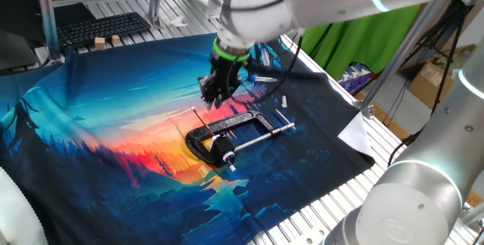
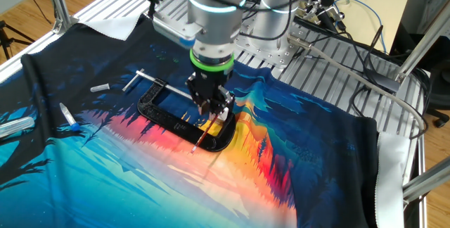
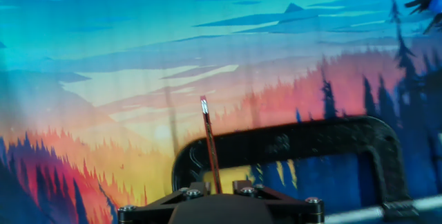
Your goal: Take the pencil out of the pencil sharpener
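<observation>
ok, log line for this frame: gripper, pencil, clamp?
gripper: nearly shut, empty | pencil: stuck in black block at clamp, tilted, above cloth | C-clamp: flat on cloth, below gripper | sharpener: cannot tell

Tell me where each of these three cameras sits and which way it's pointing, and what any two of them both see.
One fixed view: beside the table, looking down across the printed sunset cloth; shows the white arm and the gripper.
The other fixed view: opposite side, high, facing the arm's base; shows the gripper above the black metal C-clamp.
Hand view: on the hand, looking along the fingers; shows the gripper's base and the thin reddish pencil.
Shared: all three see the clamp.
</observation>
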Motion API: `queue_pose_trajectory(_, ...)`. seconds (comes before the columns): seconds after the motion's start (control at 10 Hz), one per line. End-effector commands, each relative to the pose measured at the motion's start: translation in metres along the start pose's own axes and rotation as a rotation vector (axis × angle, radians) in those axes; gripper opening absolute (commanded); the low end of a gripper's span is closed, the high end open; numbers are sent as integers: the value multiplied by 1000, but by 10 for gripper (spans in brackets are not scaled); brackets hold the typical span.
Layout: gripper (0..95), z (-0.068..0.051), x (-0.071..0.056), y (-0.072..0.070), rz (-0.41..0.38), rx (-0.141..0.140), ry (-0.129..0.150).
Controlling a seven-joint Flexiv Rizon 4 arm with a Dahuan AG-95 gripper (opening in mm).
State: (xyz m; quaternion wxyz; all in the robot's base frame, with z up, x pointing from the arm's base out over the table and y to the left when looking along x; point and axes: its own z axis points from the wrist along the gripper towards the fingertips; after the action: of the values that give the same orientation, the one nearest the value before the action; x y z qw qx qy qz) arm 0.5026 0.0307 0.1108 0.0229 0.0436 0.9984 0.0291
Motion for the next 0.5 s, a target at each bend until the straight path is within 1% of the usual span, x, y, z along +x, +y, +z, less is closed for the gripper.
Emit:
queue_pose_trajectory(0.1, 190, 6, 0, 0, -3, -1, 4)
queue_pose_trajectory(0.3, 190, 16, -1, 1, 1, -2, 2)
queue_pose_trajectory(0.4, 190, 22, -2, 1, 5, -2, -2)
queue_pose_trajectory(0.5, 190, 26, -2, 1, 7, -3, -4)
